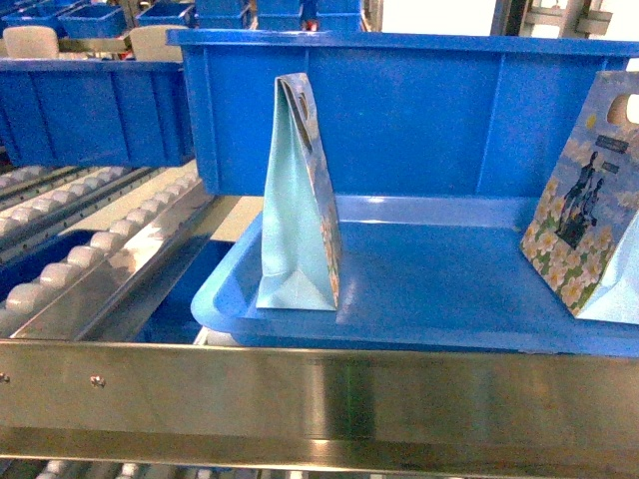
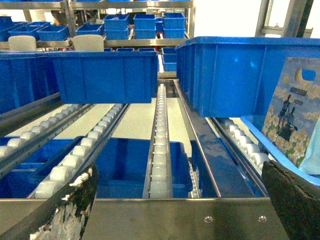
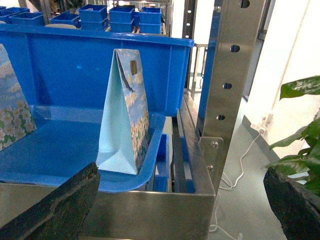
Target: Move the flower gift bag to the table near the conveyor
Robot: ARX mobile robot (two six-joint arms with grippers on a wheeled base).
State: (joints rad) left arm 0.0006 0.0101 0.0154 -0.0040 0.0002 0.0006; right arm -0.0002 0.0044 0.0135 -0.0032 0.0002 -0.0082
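Note:
Two flower gift bags stand upright in a shallow blue tray on the conveyor. One bag is edge-on near the tray's left end, the other is at the right edge. Neither gripper shows in the head view. My left gripper is open and empty in front of the steel rail, facing the roller lanes, with a bag to its right. My right gripper is also open and empty, below and right of a bag near the tray's right end. The table is out of view.
A deep blue bin stands right behind the tray, with more bins on the lanes and racks behind. A steel front rail crosses below the tray. On the right are a steel upright, the floor with a cable, and a plant.

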